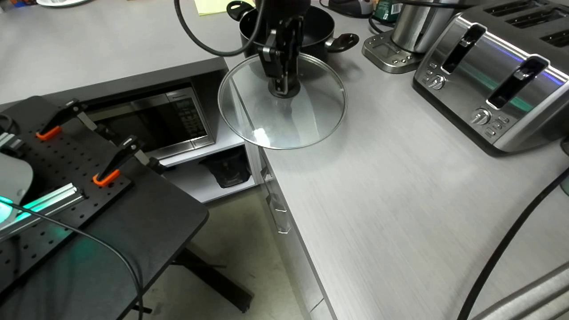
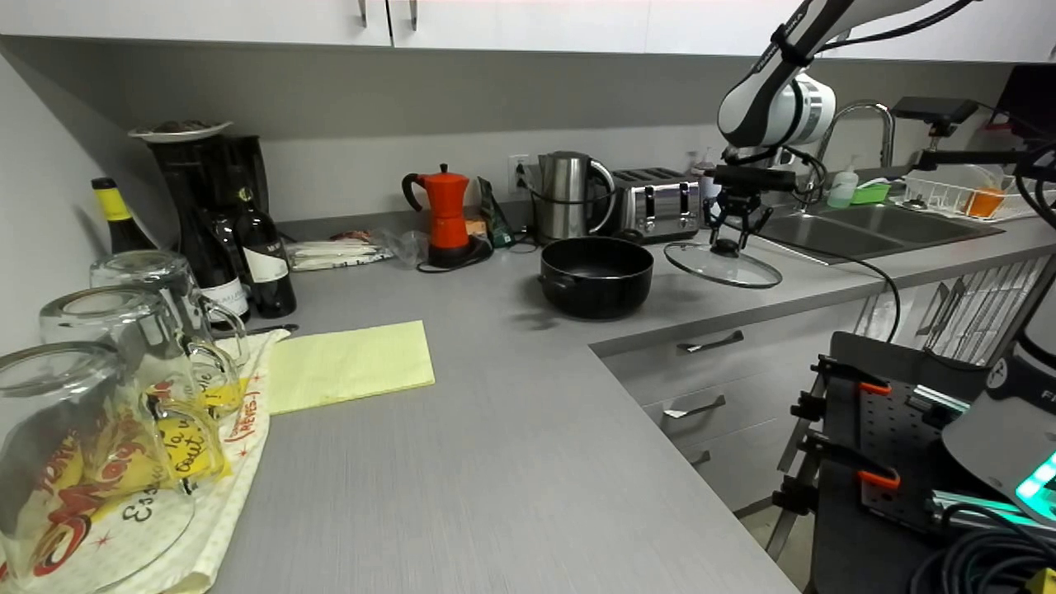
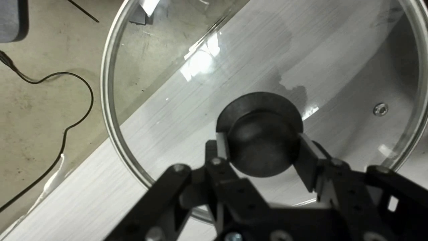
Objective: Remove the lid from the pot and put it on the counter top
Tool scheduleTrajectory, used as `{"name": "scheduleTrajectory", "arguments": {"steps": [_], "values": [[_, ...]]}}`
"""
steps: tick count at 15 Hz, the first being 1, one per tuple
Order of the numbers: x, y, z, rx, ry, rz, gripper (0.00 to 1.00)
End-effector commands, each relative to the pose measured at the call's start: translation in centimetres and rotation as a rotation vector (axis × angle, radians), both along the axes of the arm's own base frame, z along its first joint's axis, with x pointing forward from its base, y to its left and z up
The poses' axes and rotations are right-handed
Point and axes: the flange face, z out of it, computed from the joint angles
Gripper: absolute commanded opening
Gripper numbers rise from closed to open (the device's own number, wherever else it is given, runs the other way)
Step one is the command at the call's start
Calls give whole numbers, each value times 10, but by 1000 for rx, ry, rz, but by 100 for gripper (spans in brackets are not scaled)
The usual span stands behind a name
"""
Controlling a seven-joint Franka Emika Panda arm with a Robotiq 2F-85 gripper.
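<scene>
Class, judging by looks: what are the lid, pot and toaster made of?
Lid: probably clear, glossy glass, since the counter shows through and light glints off it.
Pot: thin-walled, black, softly shiny, likely coated metal; the finish hides what's underneath.
Toaster: shiny metal, perhaps steel, given its silvery reflections.

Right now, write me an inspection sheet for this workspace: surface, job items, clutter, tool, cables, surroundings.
Surface: light-grey counter top, straight edge, pot standing on it.
Pot: black, uncovered.
Lid: glass lid off the pot, held by its knob; floor shows through part of it in the wrist view; lifted clear of the counter top.
Clutter: toaster, steel kettle, red moka pot, yellow sheet, glass mugs.
Tool: closed on the knob.
Cables: black loop beside the tool in an exterior view; coiled cables at the black table.
Surroundings: sink; microwave below the counter top; orange-padded clamps on the black table.
</scene>
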Motion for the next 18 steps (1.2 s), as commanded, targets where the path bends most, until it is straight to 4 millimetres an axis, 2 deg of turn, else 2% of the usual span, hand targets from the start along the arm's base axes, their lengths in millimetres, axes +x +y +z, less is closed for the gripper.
{"name": "scheduleTrajectory", "arguments": {"steps": [1, 5, 12, 18], "values": [[-1, -16, -4, -1, -12, -79, 25], [7, -27, -19, -28, 22, -141, 25], [31, -45, -41, -141, 63, -268, 25], [51, -51, -58, -207, 108, -322, 25]]}}
